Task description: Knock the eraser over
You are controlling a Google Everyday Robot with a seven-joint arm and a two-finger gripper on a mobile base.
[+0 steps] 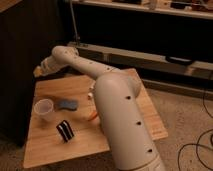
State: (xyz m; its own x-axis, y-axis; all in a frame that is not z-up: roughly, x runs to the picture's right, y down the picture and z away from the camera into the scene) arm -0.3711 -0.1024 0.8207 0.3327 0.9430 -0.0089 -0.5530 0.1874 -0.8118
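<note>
The eraser [64,131] is a small black block with a white stripe. It stands on the wooden table [55,150] near the front left. A clear cup [43,109] stands left of it and a little behind. My gripper [38,70] is at the end of the white arm, held over the table's far left corner, well behind and above the eraser and apart from it.
A flat blue pad [67,104] lies right of the cup. A small orange thing [92,117] lies beside the arm's thick white link [125,125], which covers the table's middle right. A dark cabinet [20,55] stands to the left, and cables [200,145] lie on the floor at right.
</note>
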